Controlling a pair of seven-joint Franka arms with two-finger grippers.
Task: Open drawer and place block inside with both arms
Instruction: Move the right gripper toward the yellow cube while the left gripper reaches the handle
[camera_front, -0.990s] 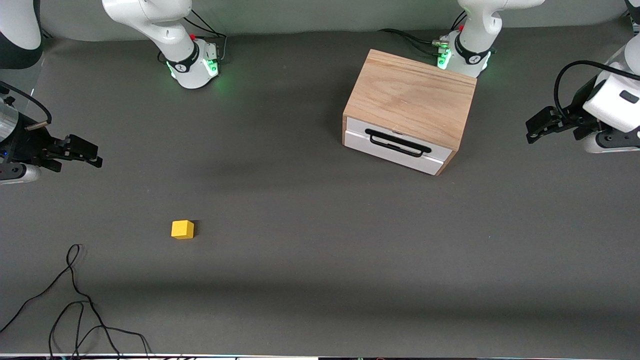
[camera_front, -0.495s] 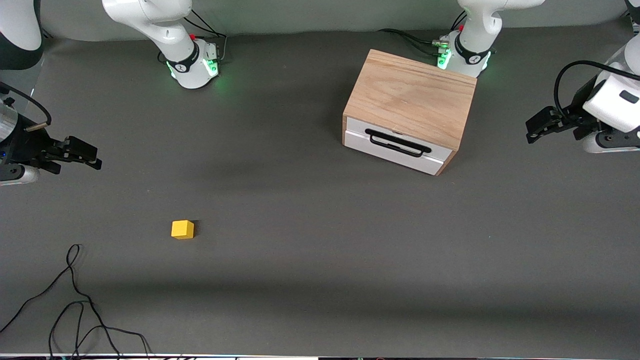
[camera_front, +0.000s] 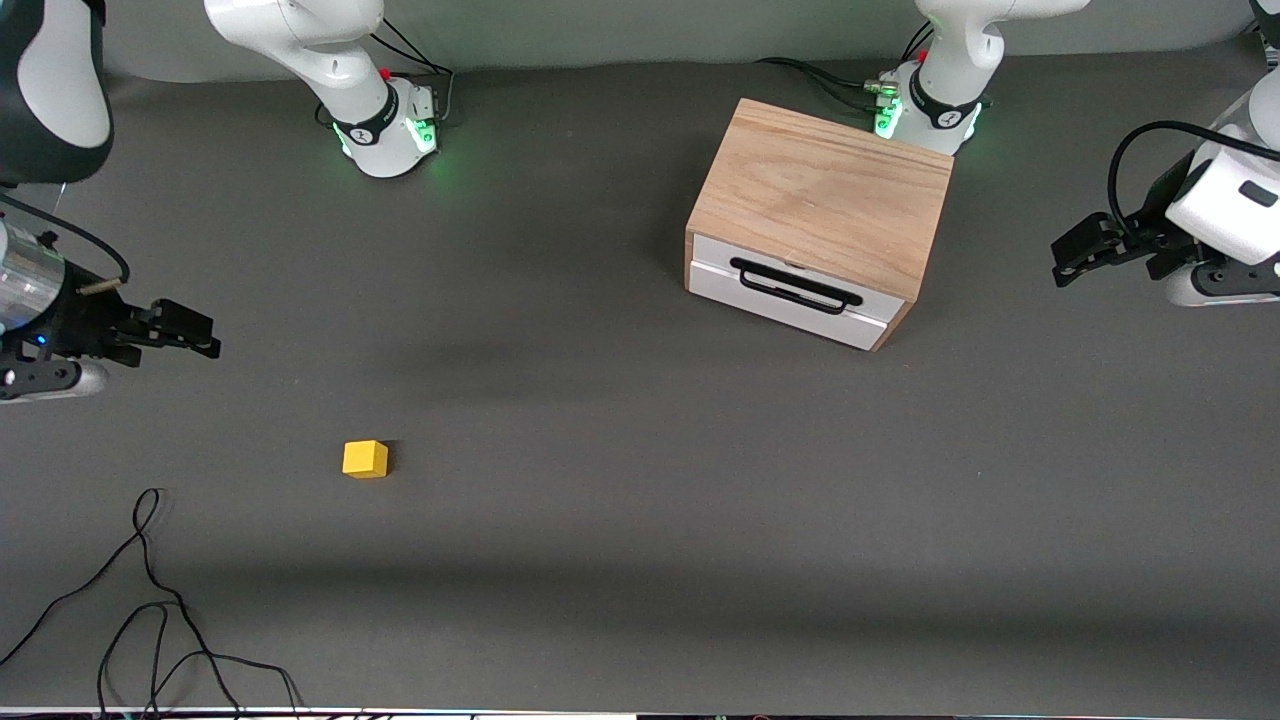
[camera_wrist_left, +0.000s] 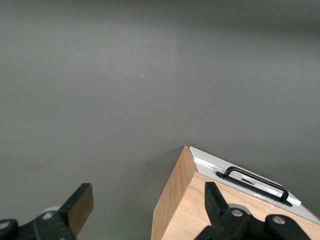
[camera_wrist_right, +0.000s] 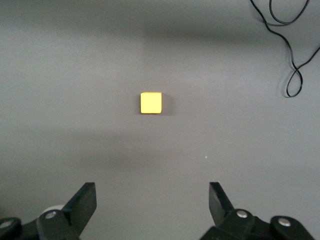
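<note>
Over the desk's (camera_front: 620, 560) right-arm end hangs the right claw (camera_front: 205, 335), jaws wide and empty, then the yellow block (camera_front: 365, 459), the shut drawer (camera_front: 790, 290), and the left claw (camera_front: 1062, 262), likewise spread, empty.

Dark grey table (camera_front: 640, 520) filling nearly the whole frame, with a lighter grey strip along the top edge. Loose black cable (camera_front: 150, 600) looping across the lower left corner. Same cable (camera_wrist_right: 285, 45) at the upper right of the right wrist view.
</note>
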